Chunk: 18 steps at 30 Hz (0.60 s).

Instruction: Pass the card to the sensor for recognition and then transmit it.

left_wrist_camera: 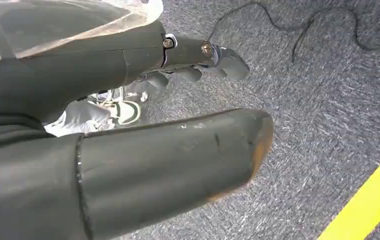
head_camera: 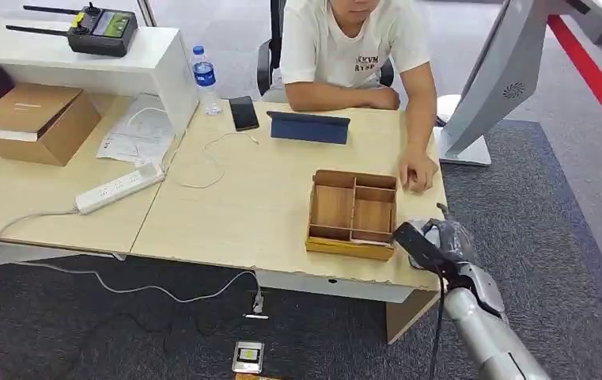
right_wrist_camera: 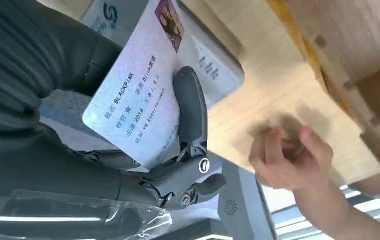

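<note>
1. One broad table [head_camera: 226,206] fills the middle of the head view. The wooden tray [head_camera: 353,212] sits right of centre, with a person's hand [head_camera: 418,176] just beyond it.
2. The left hand [left_wrist_camera: 197,55] hangs over carpet, fingers apart and holding nothing. Leave it there.
3. The right hand [head_camera: 428,241], at lower right, grips the card. Bring it level over the white device [right_wrist_camera: 212,70] behind it, likely the sensor.
4. The card [right_wrist_camera: 133,95] is clamped under a dark finger [right_wrist_camera: 190,105]. Keep it flat and steady.

Tight quarters at the table corner.
Wooden tray [head_camera: 352,212] and person's hand [head_camera: 418,176] just beyond right hand [head_camera: 432,241]; bare tabletop [head_camera: 250,198] leftward.
</note>
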Tool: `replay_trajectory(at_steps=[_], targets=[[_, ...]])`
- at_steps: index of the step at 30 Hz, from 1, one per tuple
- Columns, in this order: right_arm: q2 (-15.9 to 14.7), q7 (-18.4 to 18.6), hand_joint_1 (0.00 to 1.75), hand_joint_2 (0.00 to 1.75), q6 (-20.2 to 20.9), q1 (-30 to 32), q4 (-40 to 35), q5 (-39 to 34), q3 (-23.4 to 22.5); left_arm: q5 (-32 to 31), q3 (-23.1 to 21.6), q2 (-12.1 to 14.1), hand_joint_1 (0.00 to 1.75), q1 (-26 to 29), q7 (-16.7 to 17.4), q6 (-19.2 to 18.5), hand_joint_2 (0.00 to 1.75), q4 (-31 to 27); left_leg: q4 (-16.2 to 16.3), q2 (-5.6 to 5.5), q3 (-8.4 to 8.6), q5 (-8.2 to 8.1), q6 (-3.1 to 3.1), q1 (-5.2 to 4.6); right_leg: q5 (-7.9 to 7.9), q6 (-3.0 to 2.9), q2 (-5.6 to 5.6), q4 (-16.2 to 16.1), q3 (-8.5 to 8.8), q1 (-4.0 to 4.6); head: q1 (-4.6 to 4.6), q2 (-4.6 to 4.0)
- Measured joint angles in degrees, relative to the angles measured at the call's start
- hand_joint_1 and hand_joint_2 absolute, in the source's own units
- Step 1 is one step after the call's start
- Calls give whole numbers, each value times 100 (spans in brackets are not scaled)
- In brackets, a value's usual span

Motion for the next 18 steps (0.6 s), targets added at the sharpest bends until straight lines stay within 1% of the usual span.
replay_trajectory(at_steps=[5, 9, 18], targets=[[-146, -55, 175, 175, -18, -173, -55, -251, -109, -28, -92, 0, 0, -40, 0, -28, 0, 0, 1, 1, 0, 1, 1, 0, 1, 1, 0, 0, 0, -1, 0, 0], [-269, -30, 175, 175, -17, -270, -98, -271, -201, -39, -135, 0, 0, -72, 0, -61, 0, 0, 1, 0, 0, 1, 1, 0, 2, 2, 0, 0, 2, -1, 0, 0], [-367, 50, 175, 175, -6, -188, -88, 127, -238, -57, -245, -13, 0, -93, -2, -68, 0, 0, 0, 0, 1, 1, 1, 0, 2, 2, 0, 0, -1, 0, -2, 0]])
